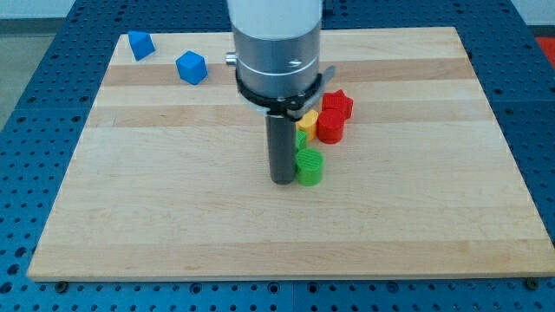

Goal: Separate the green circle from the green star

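The green circle (310, 165) is a short green cylinder near the board's middle. My tip (282, 180) rests on the board right against its left side, touching it. Just above the circle, a sliver of another green block (301, 137), likely the green star, shows behind the rod; most of it is hidden. The two green blocks sit close together, nearly touching.
A yellow block (307, 120), a red cylinder (330, 126) and a red star-like block (337, 104) cluster just above and right of the green blocks. Two blue blocks (140, 44) (191, 67) lie at the view's top left. The wooden board (173, 217) ends at the blue pegboard.
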Robot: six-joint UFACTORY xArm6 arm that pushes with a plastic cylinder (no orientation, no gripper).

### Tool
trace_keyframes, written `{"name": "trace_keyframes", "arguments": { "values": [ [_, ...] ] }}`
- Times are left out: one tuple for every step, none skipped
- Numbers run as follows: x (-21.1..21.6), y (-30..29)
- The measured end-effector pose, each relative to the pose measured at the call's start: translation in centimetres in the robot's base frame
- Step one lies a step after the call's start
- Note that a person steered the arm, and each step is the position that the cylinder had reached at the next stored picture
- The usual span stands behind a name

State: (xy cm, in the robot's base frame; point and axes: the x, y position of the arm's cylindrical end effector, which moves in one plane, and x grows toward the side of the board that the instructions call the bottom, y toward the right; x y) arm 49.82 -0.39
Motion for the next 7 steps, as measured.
{"name": "trace_keyframes", "arguments": {
  "values": [
    [-0.5, 0.5],
    [-0.7, 0.5],
    [-1.5, 0.5],
    [-2.7, 0.7],
    [-2.7, 2.7],
    [-2.7, 5.4],
    [-2.0, 7.8]
  ]
}}
